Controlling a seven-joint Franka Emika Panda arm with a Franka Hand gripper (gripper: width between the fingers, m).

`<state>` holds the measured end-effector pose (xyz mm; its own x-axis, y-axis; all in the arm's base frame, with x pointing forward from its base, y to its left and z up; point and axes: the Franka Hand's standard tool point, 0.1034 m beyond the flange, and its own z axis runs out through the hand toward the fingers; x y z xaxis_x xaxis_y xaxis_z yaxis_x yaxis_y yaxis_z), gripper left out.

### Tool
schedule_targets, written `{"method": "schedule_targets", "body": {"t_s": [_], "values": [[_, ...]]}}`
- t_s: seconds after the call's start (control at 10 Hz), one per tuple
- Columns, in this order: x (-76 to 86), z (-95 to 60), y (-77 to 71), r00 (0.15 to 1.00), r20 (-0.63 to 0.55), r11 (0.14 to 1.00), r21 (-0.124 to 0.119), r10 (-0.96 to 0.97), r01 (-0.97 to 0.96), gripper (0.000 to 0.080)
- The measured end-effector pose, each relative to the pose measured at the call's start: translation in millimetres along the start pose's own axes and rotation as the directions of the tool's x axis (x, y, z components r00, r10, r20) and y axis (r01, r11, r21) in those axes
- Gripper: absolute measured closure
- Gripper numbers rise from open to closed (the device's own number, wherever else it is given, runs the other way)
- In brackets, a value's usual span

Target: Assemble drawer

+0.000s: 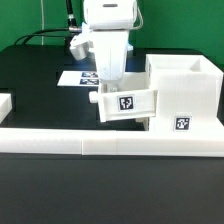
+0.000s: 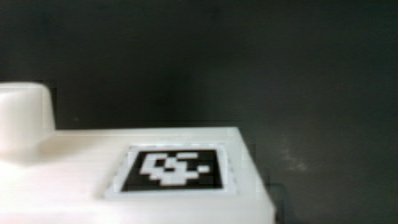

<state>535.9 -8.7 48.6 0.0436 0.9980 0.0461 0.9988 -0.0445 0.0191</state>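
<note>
The end effector (image 1: 110,88) grips a small drawer (image 1: 127,103), tilted beside the housing (image 1: 184,95); level it, then slide it in squarely.

The pincer (image 1: 104,92) fingertips are hidden behind the drawer (image 1: 127,104); the wrist view is blurred.

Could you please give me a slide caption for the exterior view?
Gripper holds a small tagged drawer beside the drawer housing.
</note>
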Motion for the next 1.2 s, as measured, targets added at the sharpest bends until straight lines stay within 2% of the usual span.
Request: {"method": "schedule_targets", "body": {"t_s": [0.3, 0.5, 1.2], "values": [[0.7, 0.0, -0.1, 1.000, 0.000, 1.000, 0.000, 0.003, -0.003, 0.0754], [9.5, -0.7, 0.9, 1.000, -0.001, 1.000, -0.002, -0.001, 0.001, 0.0754], [9.9, -1.1, 1.3, 1.000, -0.001, 1.000, -0.008, 0.008, -0.008, 0.0754]]}}
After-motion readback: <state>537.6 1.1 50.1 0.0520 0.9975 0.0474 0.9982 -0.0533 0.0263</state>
